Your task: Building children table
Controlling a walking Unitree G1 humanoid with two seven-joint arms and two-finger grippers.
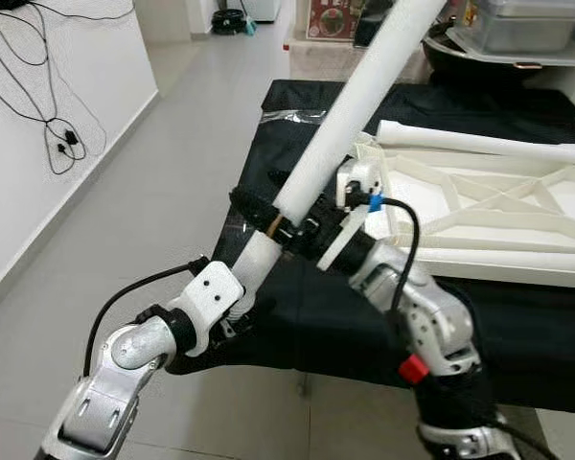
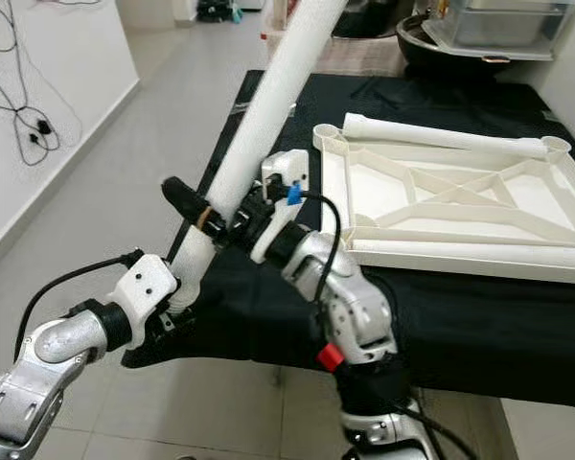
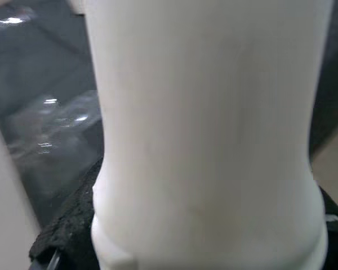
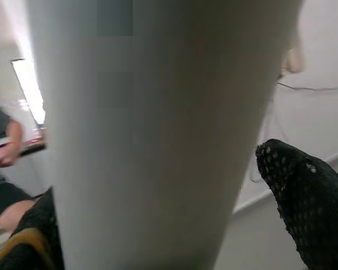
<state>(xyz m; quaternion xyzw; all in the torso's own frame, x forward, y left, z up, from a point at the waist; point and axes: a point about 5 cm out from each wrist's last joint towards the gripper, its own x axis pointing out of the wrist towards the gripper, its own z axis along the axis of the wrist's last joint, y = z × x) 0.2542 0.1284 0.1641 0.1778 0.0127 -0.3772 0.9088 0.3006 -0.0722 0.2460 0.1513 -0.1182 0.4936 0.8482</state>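
A long white table leg (image 1: 345, 105) slants up from lower left to upper right above the near left corner of the black-covered table (image 1: 307, 316). My left gripper (image 1: 240, 287) is shut on its narrower lower end, which looms close as the leg (image 3: 208, 135) in the left wrist view. My right gripper (image 1: 283, 222) is open around the leg just above that, one black fingertip (image 4: 304, 197) showing beside the leg (image 4: 152, 135). The white tabletop frame (image 1: 479, 206) lies upside down on the table to the right, with another leg (image 1: 479, 142) lying along its far edge.
A white wall with hanging black cables (image 1: 57, 134) runs along the left, with grey tiled floor (image 1: 125, 220) between it and the table. A clear storage bin (image 1: 532, 27) stands behind the table. A person (image 4: 3, 163) is partly seen in the right wrist view.
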